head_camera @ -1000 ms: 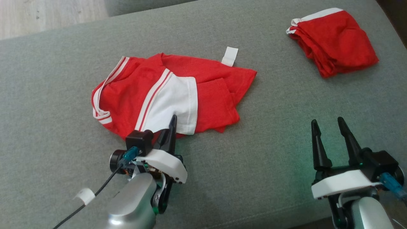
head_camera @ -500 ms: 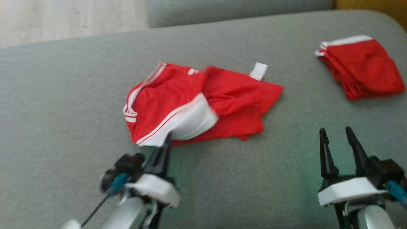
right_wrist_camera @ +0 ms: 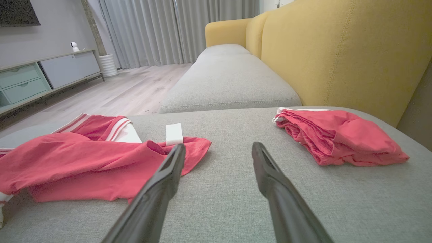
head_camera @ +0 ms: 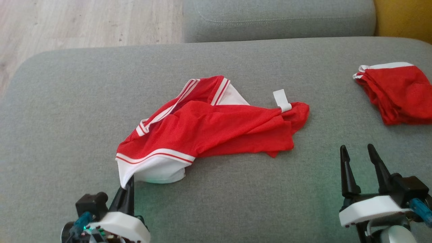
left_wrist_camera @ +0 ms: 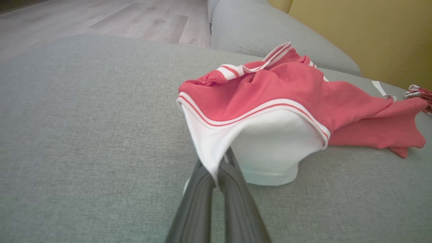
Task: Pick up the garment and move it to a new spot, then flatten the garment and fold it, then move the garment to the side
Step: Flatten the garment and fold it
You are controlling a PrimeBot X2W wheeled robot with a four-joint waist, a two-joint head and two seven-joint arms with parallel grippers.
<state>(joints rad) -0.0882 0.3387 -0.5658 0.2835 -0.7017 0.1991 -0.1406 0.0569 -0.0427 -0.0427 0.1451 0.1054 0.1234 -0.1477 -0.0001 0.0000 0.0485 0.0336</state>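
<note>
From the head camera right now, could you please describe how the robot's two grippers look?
The left gripper and right gripper each have two long, black, tapering fingers on a rounded white housing, with a black block and blue connector alongside.

The left tool (head_camera: 129,184), clamped on the white sleeve hem (head_camera: 158,170) of the red-and-white jersey shirt (head_camera: 219,128), has dragged it toward the near left corner of the grey fabric sofa cushion (head_camera: 236,202). The hem is now lifted and the cloth stretched long.

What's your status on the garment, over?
Left claw shut on red-and-white garment, white edge. Right claw open, empty. Folded red garment far right, nothing blocking.
</note>
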